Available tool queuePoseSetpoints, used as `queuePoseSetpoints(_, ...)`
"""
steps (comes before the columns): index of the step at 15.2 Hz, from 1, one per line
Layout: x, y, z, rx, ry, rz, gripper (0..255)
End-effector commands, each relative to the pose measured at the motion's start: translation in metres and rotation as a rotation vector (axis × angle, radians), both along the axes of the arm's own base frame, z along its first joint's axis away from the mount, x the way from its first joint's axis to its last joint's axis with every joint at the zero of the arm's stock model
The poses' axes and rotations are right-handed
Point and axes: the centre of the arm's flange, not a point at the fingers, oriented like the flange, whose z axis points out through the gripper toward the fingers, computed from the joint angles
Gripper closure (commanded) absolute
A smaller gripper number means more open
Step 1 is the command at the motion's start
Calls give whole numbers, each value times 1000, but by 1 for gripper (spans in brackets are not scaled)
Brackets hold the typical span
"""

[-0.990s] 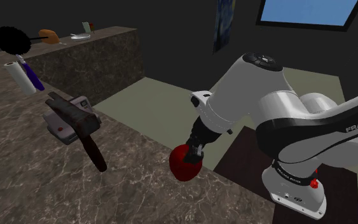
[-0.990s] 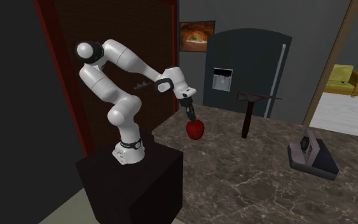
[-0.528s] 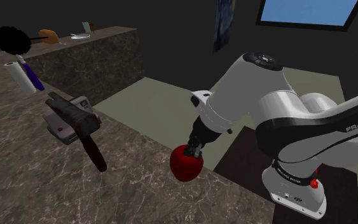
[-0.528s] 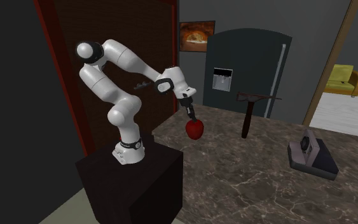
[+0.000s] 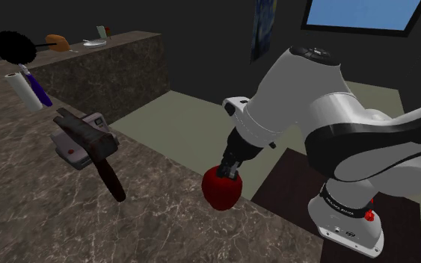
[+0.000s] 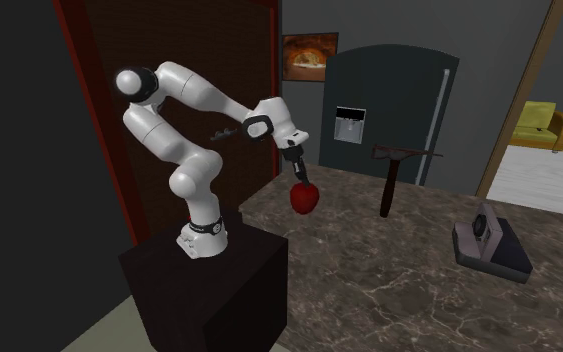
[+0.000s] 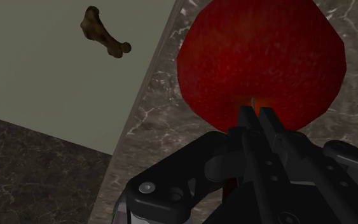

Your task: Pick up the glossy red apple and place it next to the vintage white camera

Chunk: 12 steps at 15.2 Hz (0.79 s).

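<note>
A glossy red apple [image 5: 221, 188] hangs just above the marble counter [image 5: 44, 217], close to its edge by the stand. My black gripper [image 5: 229, 170] is shut on the apple's top, at the stem. From the hand, the fingers [image 7: 255, 113] meet over the apple [image 7: 260, 57]. The camera [image 5: 81, 138], a grey-white body, sits farther along the counter toward the shoulder view's left. From the second exterior view, the gripper [image 6: 299, 178] holds the apple [image 6: 304, 198] and the camera [image 6: 489, 240] lies far to the right.
A dark long-handled tool [image 5: 100, 161] leans in front of the camera. A paper roll [image 5: 23, 91] and a black pan [image 5: 14, 46] stand at the back left. The counter edge drops to the floor, where a brown bone-shaped thing [image 7: 104, 32] lies. A fridge [image 6: 389, 100] stands behind.
The fingers have shut on the apple's top. The arm has then risen a little, and the apple has come up slightly with it.
</note>
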Motion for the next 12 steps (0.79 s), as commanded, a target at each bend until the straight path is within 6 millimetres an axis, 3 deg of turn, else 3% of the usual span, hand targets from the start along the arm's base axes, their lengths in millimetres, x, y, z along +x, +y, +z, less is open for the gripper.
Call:
queuePoseSetpoints(1,0,-1,11,0,0,0,255)
queuePoseSetpoints(12,0,-1,69,0,0,0,255)
